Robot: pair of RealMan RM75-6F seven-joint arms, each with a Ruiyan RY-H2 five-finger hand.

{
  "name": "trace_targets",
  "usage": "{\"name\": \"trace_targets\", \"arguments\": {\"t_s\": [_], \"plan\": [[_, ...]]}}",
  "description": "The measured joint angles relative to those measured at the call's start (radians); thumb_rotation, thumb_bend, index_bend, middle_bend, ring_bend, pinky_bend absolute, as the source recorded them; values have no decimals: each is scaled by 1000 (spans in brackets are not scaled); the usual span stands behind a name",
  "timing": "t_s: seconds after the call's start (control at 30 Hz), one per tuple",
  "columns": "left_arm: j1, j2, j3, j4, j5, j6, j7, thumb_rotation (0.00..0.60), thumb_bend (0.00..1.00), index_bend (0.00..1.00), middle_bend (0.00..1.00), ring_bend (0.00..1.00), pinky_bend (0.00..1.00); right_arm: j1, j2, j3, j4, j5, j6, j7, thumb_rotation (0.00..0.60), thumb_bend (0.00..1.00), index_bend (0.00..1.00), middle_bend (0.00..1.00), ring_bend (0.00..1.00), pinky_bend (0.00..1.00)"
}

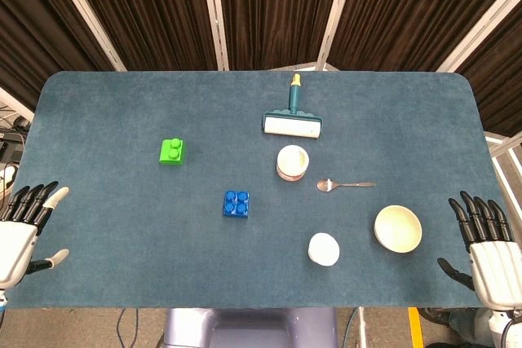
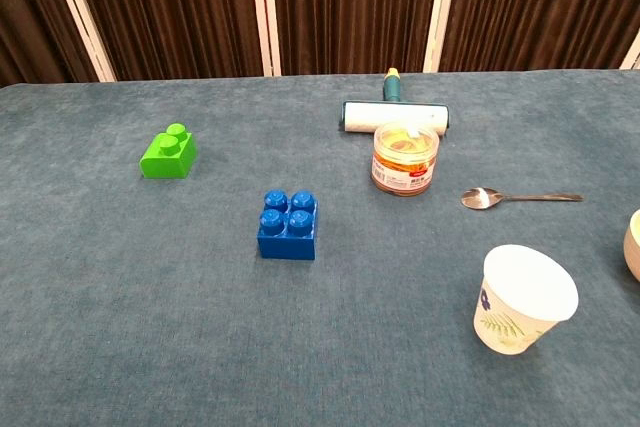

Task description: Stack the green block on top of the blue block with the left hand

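Observation:
The green block [image 1: 171,151] [image 2: 168,153] lies on the blue-grey table [image 1: 106,120], left of centre. The blue block [image 1: 236,203] [image 2: 288,225] sits nearer the front, to the right of the green one, studs up. My left hand [image 1: 23,230] hovers at the table's front left edge, fingers spread, holding nothing, well away from both blocks. My right hand [image 1: 485,242] is at the front right edge, fingers also spread and empty. Neither hand shows in the chest view.
A lint roller [image 1: 292,120] lies at the back centre with a small jar [image 1: 292,162] in front of it. A spoon [image 1: 344,184], a cream bowl [image 1: 398,228] and a white paper cup [image 1: 324,249] occupy the right half.

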Motion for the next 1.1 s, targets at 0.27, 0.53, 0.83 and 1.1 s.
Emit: {"name": "trace_targets", "arguments": {"t_s": [0.27,0.53,0.83,1.1], "plan": [[-10,-2,-5,3,-10,-18,4,600,0,0,0,0,0,-3,1,-1,-1,6,-1,-4,600,0,0,0,0,0],[-107,-29,-58,30,-99,-167,14,600,0,0,0,0,0,2,7,6,-5,31,-14,-4,600,0,0,0,0,0],[-396,-179,-206,222,-355,-524,52,600,0,0,0,0,0,7,-3,29,-14,88,-26,-63,600,0,0,0,0,0],[-629,-376,-289,492,-575,-744,126,600,0,0,0,0,0,22,-16,51,-9,182,-74,-98,600,0,0,0,0,0]]}}
